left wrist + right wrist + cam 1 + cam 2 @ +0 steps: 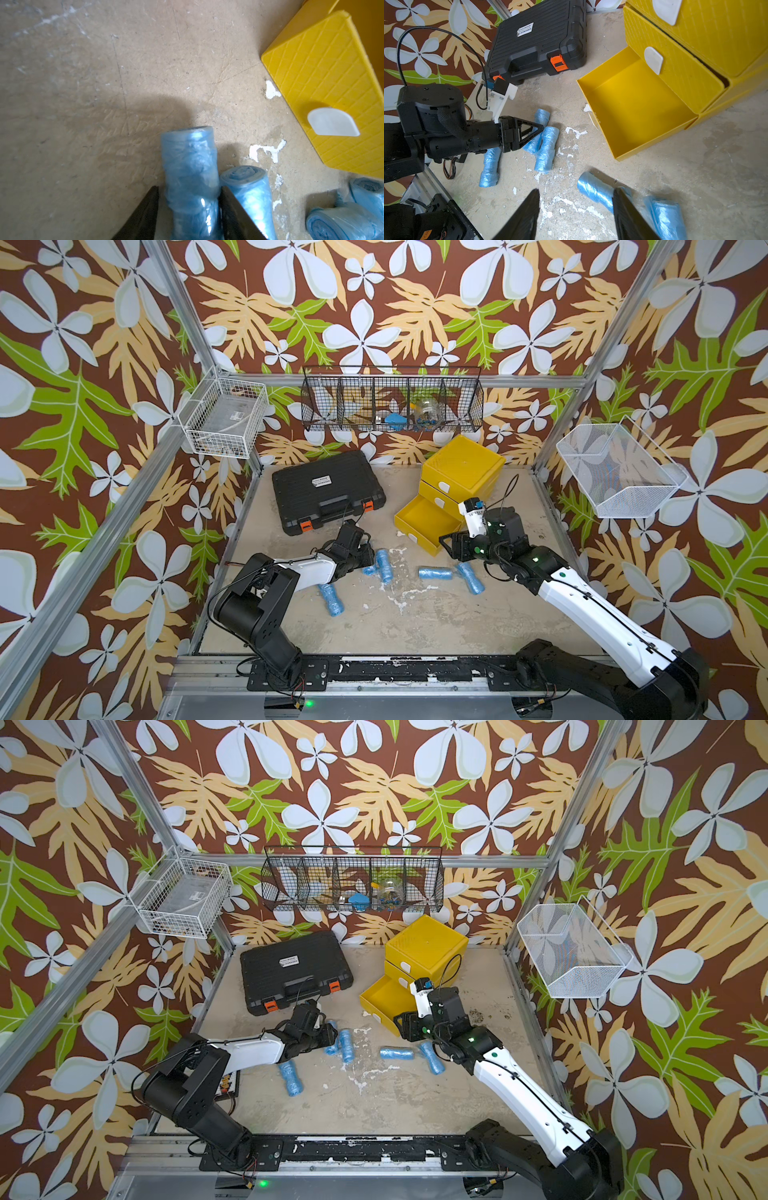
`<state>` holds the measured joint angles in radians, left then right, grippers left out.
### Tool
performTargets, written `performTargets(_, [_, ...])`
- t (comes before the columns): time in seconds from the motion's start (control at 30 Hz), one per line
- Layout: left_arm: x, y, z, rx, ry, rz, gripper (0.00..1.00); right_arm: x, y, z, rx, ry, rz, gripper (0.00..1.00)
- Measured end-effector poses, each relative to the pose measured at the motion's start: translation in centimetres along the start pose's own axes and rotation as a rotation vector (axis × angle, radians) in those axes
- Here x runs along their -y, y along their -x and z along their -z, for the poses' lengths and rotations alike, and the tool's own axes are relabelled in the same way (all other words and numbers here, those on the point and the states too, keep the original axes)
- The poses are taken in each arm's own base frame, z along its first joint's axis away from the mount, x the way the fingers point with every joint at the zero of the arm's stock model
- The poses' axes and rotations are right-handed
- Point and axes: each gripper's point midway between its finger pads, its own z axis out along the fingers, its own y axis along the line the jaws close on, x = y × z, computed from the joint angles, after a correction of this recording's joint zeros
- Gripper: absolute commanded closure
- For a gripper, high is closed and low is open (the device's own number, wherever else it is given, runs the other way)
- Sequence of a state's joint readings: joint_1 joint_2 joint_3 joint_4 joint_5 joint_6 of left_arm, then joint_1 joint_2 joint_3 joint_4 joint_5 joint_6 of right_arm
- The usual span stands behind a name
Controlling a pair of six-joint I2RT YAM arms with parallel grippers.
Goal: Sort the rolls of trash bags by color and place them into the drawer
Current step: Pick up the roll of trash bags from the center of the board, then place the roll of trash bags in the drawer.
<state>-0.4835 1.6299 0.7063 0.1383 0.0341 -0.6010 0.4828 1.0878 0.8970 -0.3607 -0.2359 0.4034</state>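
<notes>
No text can be read: the white sticker (525,29) on the black ribbed plastic case (542,47), upper centre, bears only blurred print.

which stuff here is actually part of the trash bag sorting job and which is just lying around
For the job: blue trash bag rolls, open yellow drawer, yellow drawer unit.
Lying about: black tool case, black wire basket, white wire basket, white mesh basket.

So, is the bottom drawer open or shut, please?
Open: the drawer is pulled right out, its bare yellow floor showing, nothing inside.
</notes>
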Motion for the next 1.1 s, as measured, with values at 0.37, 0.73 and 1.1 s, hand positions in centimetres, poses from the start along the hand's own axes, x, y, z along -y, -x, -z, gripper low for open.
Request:
performTargets(0.37, [0.5,1.0,2.2,0.03,-0.011,-0.021,0.72,0.2,-0.1,-0.1,-0.001,-0.007,0.013,0.42])
performTargets(0.73, [10.9,7.7,6.1,0.106,-0.342,-0.229,0.74,4.7,1.2,0.6,0.062,-0.079,-0.062,0.43])
performTargets(1.1, [20.9,7.8,3.0,0.058,-0.539,-0.484,0.75,7.4,3.0,3.9,0.17,-0.089,-0.137,0.43])
